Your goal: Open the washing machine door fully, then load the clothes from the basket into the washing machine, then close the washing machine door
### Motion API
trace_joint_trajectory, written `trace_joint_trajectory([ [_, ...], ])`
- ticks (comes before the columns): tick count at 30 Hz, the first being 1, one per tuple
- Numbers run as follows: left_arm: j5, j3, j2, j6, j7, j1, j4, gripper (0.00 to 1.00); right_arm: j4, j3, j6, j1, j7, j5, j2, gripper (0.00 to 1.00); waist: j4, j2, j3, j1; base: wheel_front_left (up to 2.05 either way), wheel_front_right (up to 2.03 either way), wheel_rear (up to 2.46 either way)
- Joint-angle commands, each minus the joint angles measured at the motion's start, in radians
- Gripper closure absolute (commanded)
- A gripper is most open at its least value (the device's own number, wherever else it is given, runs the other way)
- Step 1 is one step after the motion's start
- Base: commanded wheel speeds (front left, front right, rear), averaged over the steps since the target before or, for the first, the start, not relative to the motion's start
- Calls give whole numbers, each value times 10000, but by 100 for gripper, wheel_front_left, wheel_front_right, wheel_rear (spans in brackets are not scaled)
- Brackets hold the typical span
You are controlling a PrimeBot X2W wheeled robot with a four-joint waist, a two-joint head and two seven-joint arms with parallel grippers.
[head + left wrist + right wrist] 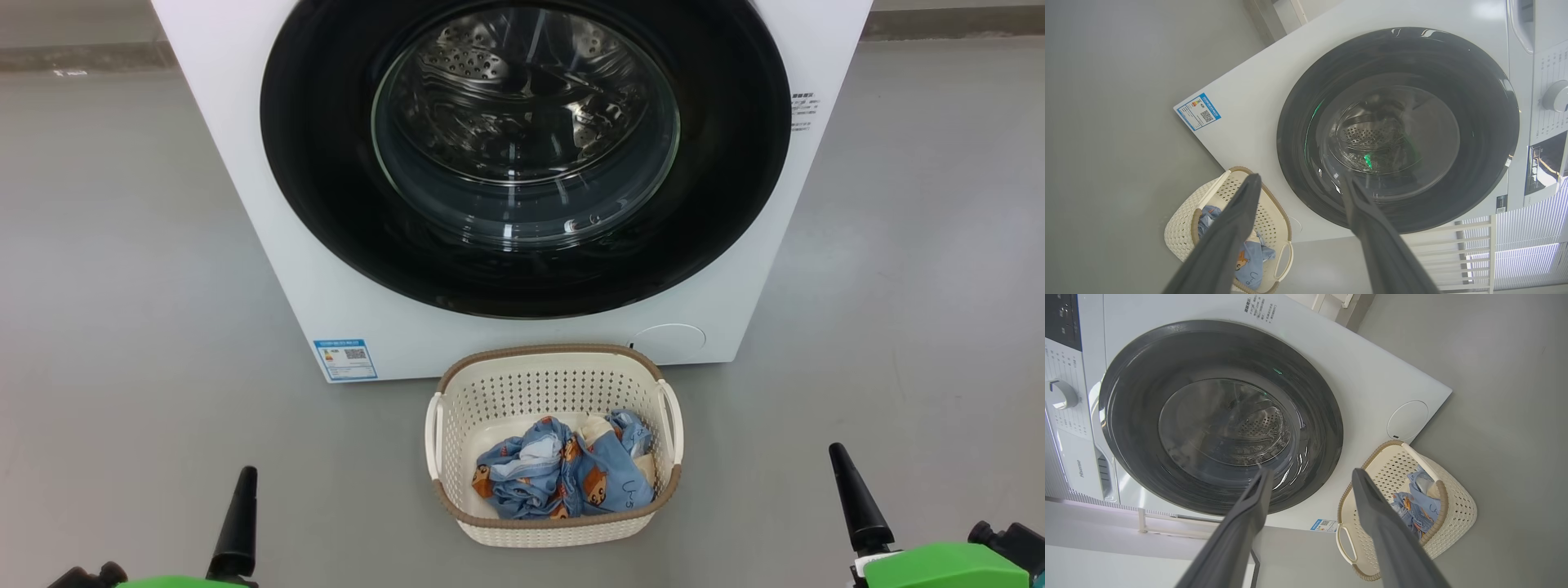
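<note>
The white washing machine (269, 269) stands straight ahead. The washing machine door (326, 163), with its black rim and glass bowl, lies flat against the front, and the steel drum shows through the glass. The cream basket (457, 425) sits on the floor just before the machine and holds the light-blue bear-print clothes (563, 478). My left gripper (1302, 179) is open and holds nothing; one of its fingers (238, 514) rises at the lower left, short of the basket. My right gripper (1313, 471) is open too, with a finger (853, 498) at the lower right.
Grey floor surrounds the machine and basket on both sides. A blue energy label (345, 359) and a round service flap (669, 343) mark the machine's lower front. The control panel knob (1555, 96) sits above the door. A white slatted rail (1453, 245) stands beside the machine.
</note>
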Motion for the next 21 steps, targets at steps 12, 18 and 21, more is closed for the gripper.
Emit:
trace_joint_trajectory([
  [12,1685,10,272,-23,-429,-161,-551,0,-385,433,8,-556,-415,-1605,-247,0,0,0,26,-1,0,0,0],
  [18,2484,-73,326,-24,-606,-123,-654,0,-432,571,9,-594,-591,-2328,-340,0,-25,0,37,-1,0,0,0],
  [21,2917,-127,374,-25,-695,-102,-684,0,-451,611,9,-598,-678,-2661,-383,0,-43,0,37,-1,0,0,0],
])
